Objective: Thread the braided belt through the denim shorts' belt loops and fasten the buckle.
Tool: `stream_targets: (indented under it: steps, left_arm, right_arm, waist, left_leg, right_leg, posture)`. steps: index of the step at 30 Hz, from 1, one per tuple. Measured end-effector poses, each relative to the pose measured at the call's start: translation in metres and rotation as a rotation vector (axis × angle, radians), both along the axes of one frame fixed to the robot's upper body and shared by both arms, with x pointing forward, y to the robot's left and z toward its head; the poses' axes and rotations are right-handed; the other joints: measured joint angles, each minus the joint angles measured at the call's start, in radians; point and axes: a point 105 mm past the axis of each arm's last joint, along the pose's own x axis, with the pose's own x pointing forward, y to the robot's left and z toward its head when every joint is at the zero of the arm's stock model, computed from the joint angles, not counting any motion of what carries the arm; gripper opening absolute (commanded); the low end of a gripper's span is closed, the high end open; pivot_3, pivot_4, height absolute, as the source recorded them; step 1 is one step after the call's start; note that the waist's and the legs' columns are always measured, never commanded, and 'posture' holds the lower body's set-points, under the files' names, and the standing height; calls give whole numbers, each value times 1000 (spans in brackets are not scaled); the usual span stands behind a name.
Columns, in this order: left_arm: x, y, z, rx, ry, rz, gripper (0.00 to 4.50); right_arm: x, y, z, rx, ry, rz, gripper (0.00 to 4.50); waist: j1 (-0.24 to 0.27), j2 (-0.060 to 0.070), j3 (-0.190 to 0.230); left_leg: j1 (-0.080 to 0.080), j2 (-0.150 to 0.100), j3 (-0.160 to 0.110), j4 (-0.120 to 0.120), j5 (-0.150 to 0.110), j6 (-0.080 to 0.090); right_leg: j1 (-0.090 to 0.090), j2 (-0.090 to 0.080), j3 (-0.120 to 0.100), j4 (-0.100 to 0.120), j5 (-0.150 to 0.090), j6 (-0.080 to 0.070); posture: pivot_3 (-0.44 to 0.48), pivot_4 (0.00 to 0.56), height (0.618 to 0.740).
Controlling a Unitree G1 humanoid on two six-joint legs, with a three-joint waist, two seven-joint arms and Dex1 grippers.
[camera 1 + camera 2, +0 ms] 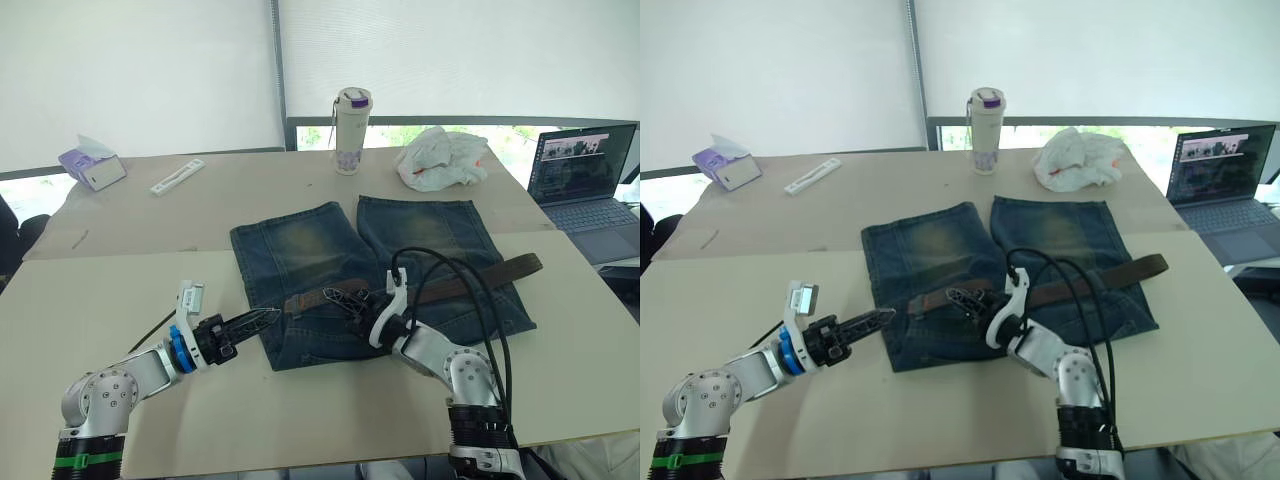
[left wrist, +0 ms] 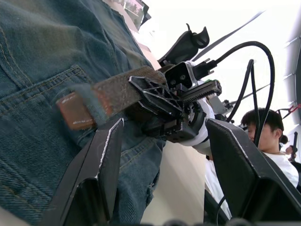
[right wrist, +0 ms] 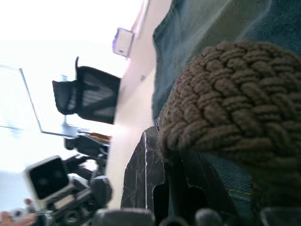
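- Left eye view: the left hand (image 1: 262, 318) hovers open at the shorts' (image 1: 300, 250) waist edge, empty.
- The right hand (image 1: 345, 298) pinches the belt (image 1: 440, 288), which lies across the waistband on the counter (image 1: 120, 290).
- The belt looks limp, light and grippy; best held near its tip.

Dark-brown braided belt (image 1: 450, 285); dark blue denim shorts (image 1: 300, 250), faded yellowish patches.

The denim shorts (image 1: 380, 275), dark blue with faded patches, lie flat on the tabletop (image 1: 120, 300). The braided belt (image 1: 470, 283), brown, lies across their waistband, its tan tip (image 2: 75, 110) near the left side.
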Motion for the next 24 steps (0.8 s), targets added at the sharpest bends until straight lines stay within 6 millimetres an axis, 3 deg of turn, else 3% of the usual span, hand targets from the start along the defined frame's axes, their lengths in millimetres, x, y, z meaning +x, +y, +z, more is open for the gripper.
stream_targets:
  steps: [4,9,15,24]
  left_arm:
    - [1,5,3,-12,-13,24,2945]
    - [6,4,5,-52,-8,57,2945]
    - [8,9,1,-56,20,100,2945]
    - [4,17,-5,-40,44,134,2945]
  right_arm:
    - [0,-5,1,94,28,-13,0]
    - [-2,-3,0,85,33,4,0]
    - [-2,17,-6,-149,-32,88,0]
    - [-6,37,-9,-346,-152,183,0]
  waist:
    - [1,1,1]
    - [3,1,1]
    - [-8,0,-1]
    - [-14,-1,-2]
  left_leg:
    - [0,0,0,0,0,0]
    - [0,0,0,0,0,0]
    - [1,0,-1,0,0,0]
    - [3,1,-2,-1,0,0]
  right_leg:
    - [0,-2,0,0,0,0]
    - [0,-2,0,0,0,0]
    - [0,0,0,0,1,-1]
    - [0,1,1,1,1,-3]
  posture:
    - [0,150,740]
    - [0,150,740]
    - [0,150,740]
    - [0,150,740]
